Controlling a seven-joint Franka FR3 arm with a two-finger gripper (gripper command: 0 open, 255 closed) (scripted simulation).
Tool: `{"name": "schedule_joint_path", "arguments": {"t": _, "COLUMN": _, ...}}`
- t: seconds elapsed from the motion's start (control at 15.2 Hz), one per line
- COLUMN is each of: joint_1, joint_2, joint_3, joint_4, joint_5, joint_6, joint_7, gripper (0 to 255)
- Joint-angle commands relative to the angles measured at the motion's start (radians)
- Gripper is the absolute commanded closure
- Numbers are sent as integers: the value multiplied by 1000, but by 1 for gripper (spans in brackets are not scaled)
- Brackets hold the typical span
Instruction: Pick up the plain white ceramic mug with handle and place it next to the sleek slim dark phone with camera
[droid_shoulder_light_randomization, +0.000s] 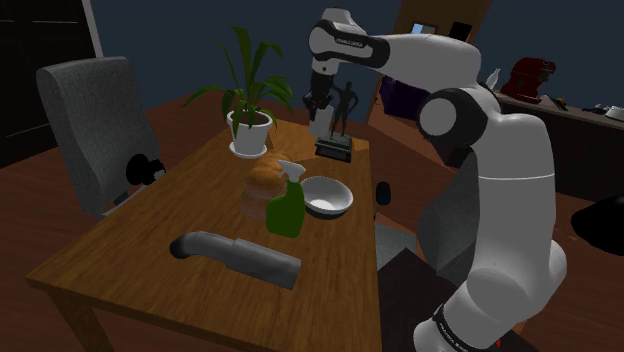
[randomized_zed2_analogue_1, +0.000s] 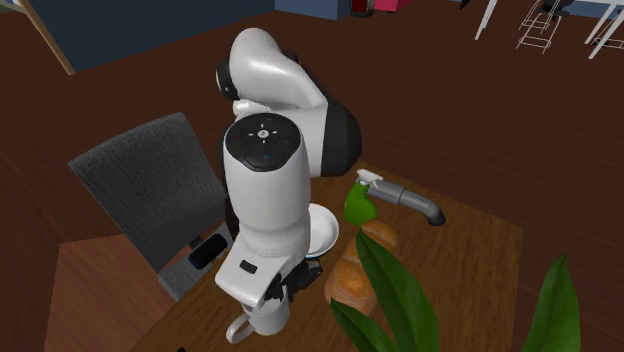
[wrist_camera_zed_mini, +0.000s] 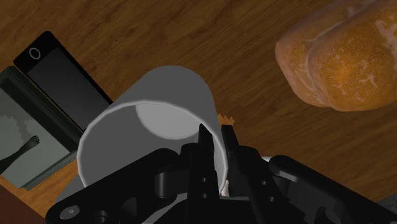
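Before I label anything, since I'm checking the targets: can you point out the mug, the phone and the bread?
mug (wrist_camera_zed_mini: 164, 121): wrist view, on its inside bottom.
phone (wrist_camera_zed_mini: 63, 81): wrist view, on its dark flat face.
bread (wrist_camera_zed_mini: 343, 57): wrist view, on the crust.

Bare table lies open between phone and bread loaf — statue base crowds the phone's other side.

The mug is plain white and cylindrical, held upright with its open mouth facing the claw, which pinches one side of its rim wall. The phone is a slim dark slab with a round camera ring at one corner. It lies flat below the claw, just beside the mug, opposite the pinched side.
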Motion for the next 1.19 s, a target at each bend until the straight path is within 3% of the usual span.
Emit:
{"name": "schedule_joint_path", "arguments": {"t": 0.0, "joint_1": -5, "joint_2": 25, "joint_3": -2, "joint_4": 24, "joint_5": 0, "joint_6": 2, "joint_7": -6, "gripper": 255}}
{"name": "schedule_joint_path", "arguments": {"t": 1.12, "joint_1": -9, "joint_2": 2, "joint_3": -2, "joint_4": -243, "joint_5": -1, "joint_6": 246, "joint_7": -1, "gripper": 255}}
